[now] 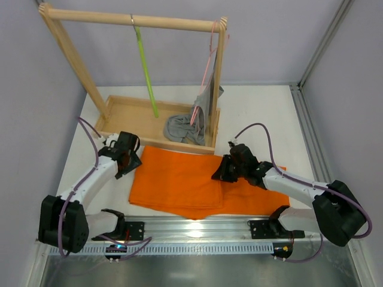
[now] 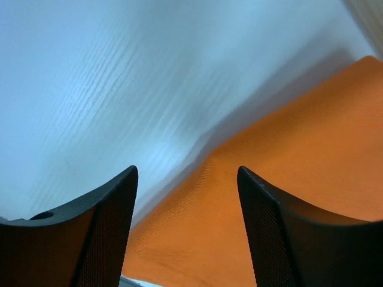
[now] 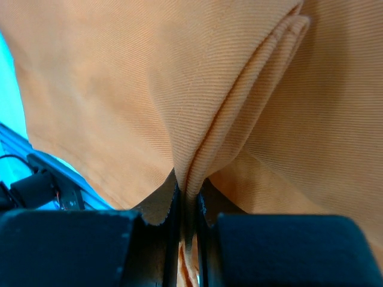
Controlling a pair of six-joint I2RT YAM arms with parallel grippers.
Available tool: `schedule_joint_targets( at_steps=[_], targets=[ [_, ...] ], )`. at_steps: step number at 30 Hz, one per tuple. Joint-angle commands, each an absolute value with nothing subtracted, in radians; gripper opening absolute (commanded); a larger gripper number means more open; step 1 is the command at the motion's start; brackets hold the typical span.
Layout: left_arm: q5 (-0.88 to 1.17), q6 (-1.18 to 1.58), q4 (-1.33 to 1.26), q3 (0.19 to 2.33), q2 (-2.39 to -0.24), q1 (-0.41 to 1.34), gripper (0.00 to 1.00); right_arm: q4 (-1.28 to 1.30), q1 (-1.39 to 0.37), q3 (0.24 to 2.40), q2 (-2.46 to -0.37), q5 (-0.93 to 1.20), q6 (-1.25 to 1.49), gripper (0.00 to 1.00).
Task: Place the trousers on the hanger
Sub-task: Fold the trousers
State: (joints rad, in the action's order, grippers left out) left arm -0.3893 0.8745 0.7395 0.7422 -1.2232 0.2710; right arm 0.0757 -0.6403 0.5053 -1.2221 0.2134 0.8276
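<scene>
Fold of large bright orange cloth trousers (image 1: pixel 179 179) pinched in right claw (image 3: pixel 187 194); left claw (image 2: pixel 187 179), wide, should seize the left edge before both lift toward thin lime-green hanger (image 1: pixel 146 69).

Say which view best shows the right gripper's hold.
Right wrist: the right gripper clamps a fold of the trousers close up. Top external shows it small, from above; left wrist doesn't show it.
</scene>
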Motion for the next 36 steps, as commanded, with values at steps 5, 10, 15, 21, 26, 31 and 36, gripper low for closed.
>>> schedule_joint_targets(
  at_steps=[5,10,15,21,26,31,36],
  targets=[
    [-0.324,0.755,0.756,0.868,-1.183,0.268,0.7,0.561,-0.62,0.693,-1.091,0.012,0.755,0.04],
    [-0.224,0.718,0.689,0.845,-1.218,0.271,0.72,0.78,-0.473,0.742,-0.962,0.003,0.66,0.04],
    [-0.161,0.727,0.628,0.838,-1.279,0.31,0.72,0.972,-0.281,0.775,-0.884,-0.033,0.551,0.04],
    [-0.147,0.747,0.583,0.83,-1.336,0.38,0.72,1.037,-0.169,0.851,-0.911,-0.067,0.578,0.04],
    [-0.033,0.749,0.448,0.738,-1.316,0.388,0.72,1.071,-0.126,0.865,-0.887,-0.107,0.614,0.04],
    [0.031,0.761,0.371,0.678,-1.266,0.408,0.73,1.138,-0.123,0.896,-0.865,-0.241,0.637,0.04],
    [0.075,0.781,0.312,0.661,-1.282,0.423,0.73,1.193,-0.115,0.933,-0.856,-0.311,0.647,0.04]
  ],
)
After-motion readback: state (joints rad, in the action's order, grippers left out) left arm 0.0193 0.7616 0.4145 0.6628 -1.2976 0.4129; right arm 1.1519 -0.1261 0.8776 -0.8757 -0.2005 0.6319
